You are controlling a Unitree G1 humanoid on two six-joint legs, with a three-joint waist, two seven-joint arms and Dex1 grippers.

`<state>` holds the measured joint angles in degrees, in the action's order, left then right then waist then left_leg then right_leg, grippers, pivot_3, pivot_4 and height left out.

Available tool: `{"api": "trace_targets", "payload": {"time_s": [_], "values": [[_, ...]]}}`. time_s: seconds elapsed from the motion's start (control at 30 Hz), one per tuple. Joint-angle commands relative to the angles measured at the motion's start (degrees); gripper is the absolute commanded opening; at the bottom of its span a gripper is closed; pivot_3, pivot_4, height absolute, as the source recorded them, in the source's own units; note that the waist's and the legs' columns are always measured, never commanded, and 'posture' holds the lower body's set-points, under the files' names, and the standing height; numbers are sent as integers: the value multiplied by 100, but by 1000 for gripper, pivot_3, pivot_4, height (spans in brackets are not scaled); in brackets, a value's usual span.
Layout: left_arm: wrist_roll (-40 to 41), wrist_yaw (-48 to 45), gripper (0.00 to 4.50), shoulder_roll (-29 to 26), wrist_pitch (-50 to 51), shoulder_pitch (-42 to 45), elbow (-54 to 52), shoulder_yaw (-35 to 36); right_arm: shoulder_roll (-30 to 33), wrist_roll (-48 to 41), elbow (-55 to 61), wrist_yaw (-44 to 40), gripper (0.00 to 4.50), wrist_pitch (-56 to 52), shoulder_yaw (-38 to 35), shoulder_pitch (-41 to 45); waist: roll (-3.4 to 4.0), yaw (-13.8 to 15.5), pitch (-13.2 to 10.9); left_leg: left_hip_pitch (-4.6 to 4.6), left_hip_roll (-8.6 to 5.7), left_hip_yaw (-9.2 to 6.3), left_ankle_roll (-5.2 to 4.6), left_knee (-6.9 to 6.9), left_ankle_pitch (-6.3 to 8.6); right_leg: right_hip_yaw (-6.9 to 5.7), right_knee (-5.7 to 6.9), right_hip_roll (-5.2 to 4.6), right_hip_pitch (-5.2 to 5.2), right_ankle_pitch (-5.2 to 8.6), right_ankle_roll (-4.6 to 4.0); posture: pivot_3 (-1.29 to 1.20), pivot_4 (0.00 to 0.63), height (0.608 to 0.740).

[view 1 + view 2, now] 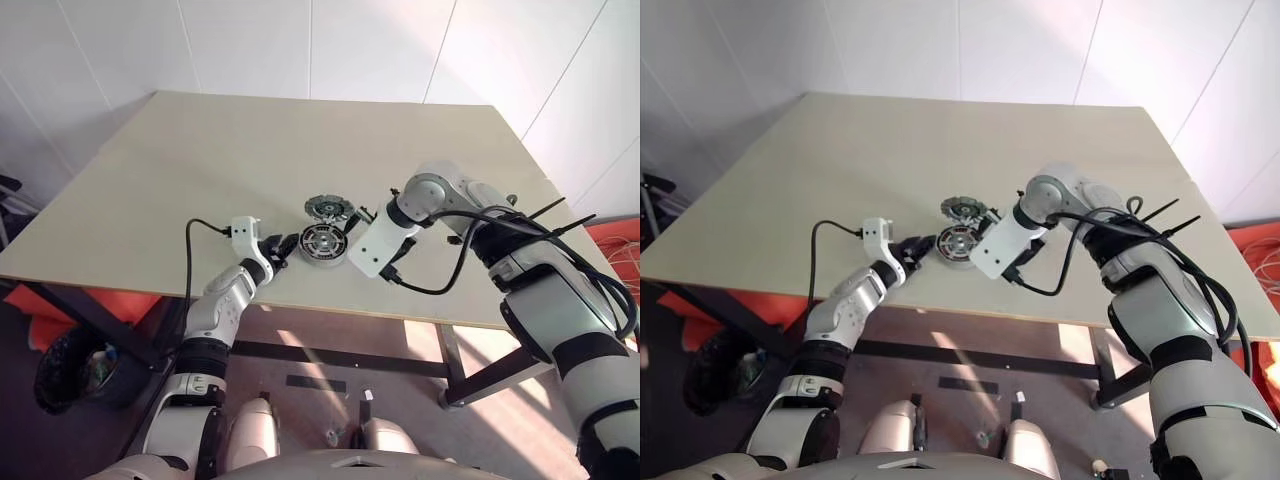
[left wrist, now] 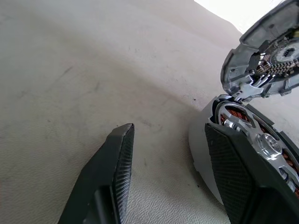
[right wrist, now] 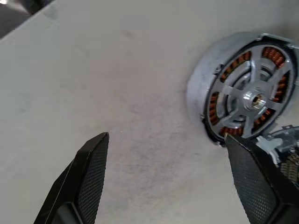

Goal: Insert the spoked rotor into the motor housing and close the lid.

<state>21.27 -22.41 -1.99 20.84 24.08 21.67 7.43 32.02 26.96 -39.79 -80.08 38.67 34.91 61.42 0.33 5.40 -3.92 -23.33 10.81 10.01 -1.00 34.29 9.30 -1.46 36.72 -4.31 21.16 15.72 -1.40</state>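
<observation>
A wide beige table (image 1: 200, 170) is seen with the motor housing (image 1: 322, 243) set near its front edge, and the spoked rotor (image 3: 252, 98) is seated inside the housing, its silvery spokes lying over the coppery windings. The lid (image 1: 327, 208) is found touching the housing's far side, tilted up with its toothed inner face shown in the left wrist view. The right gripper (image 3: 187, 182) is held above the table beside the housing with its fingers spread wide and nothing between them, while the left gripper (image 2: 180, 175) is placed level at the housing's near-left side, fingers apart, one finger (image 2: 231, 172) against the housing's wall.
</observation>
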Motion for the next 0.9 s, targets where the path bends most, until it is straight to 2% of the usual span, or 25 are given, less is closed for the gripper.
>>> {"api": "trace_targets", "payload": {"time_s": [0.03, 0.47, 0.9], "values": [[0, 9, 2574, -28, 45, 16, 20, 14, -25, -167, 210, -69, 4480, 16, -32, 85, 0, -9, 0, 4, 1, 0, 0, 0, 0, 0, 4, 1, -1, 0, 0, 0, 0, 740], [9, 65, 2574, -37, 113, -101, -173, 9, -747, 237, -949, 594, 4480, -78, 71, 528, 0, -11, 0, 6, 1, 0, 1, -1, 0, 1, 1, 1, -3, 0, 0, 0, 0, 740], [20, 109, 2574, -46, 178, -173, -307, 18, -934, 496, -1524, 902, 4480, -30, 170, 546, 0, -25, 0, 4, 2, 0, 1, -5, 0, 1, -2, 1, 1, 1, 0, 0, 0, 740]]}}
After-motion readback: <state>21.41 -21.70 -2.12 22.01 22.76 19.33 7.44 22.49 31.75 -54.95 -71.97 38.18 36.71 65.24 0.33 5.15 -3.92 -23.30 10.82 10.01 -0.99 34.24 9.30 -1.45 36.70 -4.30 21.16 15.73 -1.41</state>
